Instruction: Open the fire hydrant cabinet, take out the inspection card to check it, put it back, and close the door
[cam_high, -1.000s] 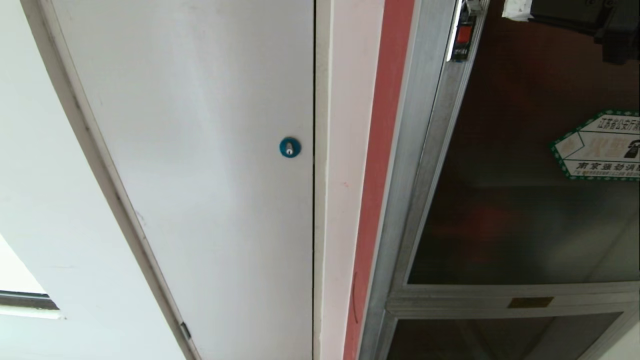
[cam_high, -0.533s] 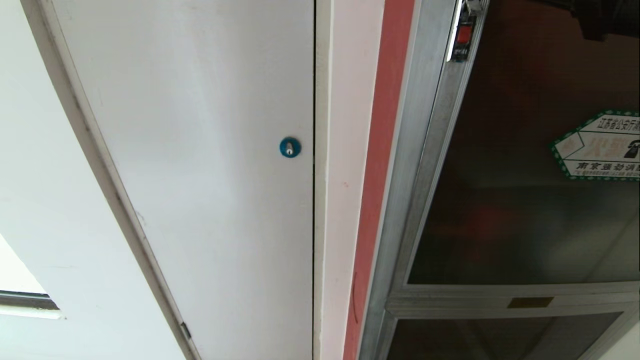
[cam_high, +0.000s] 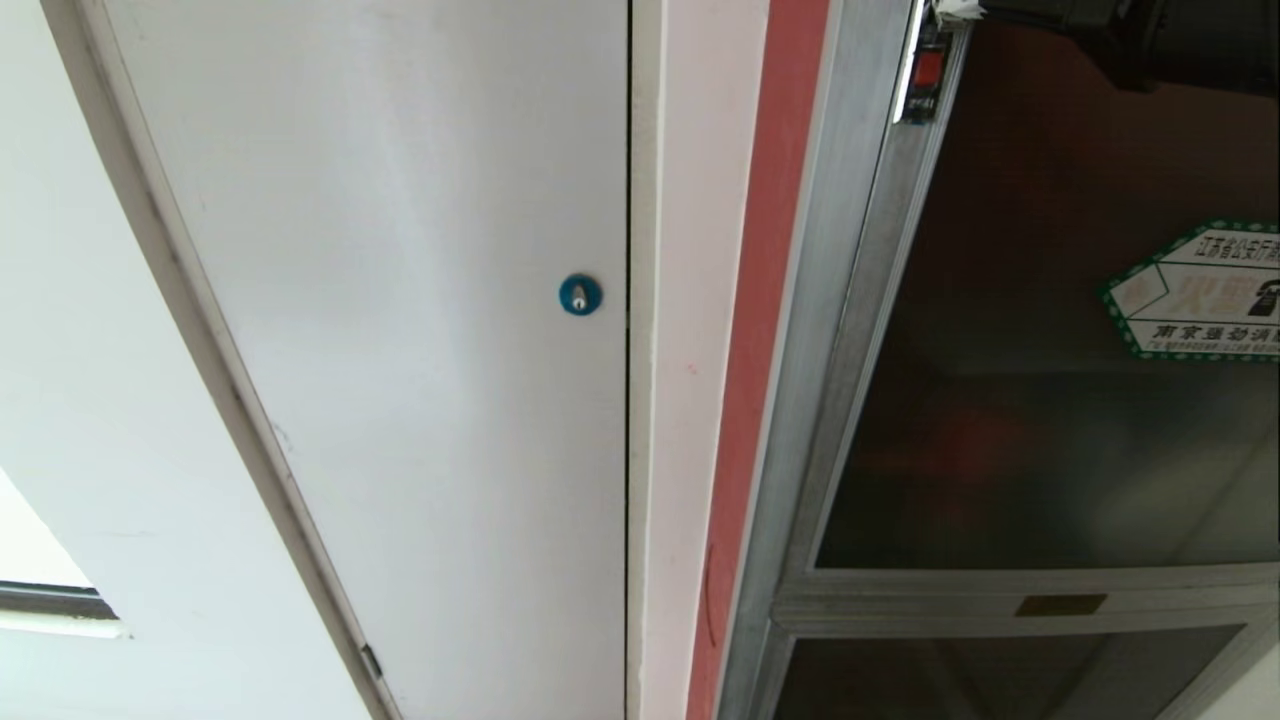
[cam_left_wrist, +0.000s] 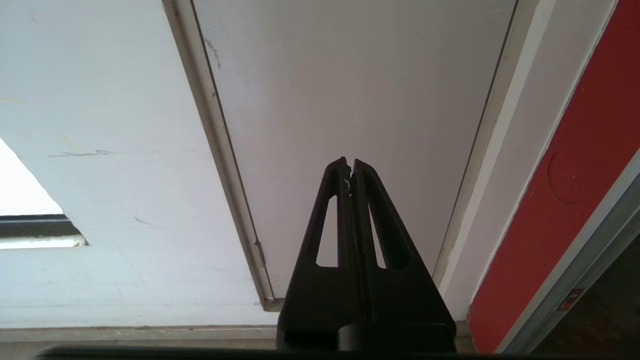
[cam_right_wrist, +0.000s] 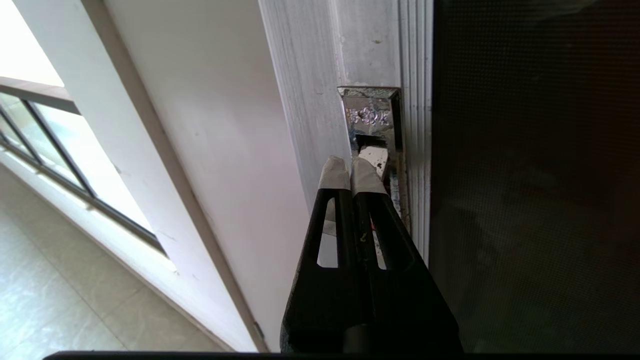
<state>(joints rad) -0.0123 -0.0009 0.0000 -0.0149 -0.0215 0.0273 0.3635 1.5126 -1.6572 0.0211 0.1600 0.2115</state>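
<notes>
right claw (cam_right_wrist: 352, 167) pinched closed at the door's (cam_high: 1050, 400) chrome latch (cam_right_wrist: 372, 125), left claw (cam_left_wrist: 350, 167) closed, cabinet contents hidden

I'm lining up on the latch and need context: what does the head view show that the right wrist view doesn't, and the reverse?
Head view only: the white panel with its blue round lock, the green-bordered sticker and the brass plate.
Right wrist view only: a window.
Both: the door, its aluminium frame and the right hand, fingertips at the latch.
</notes>
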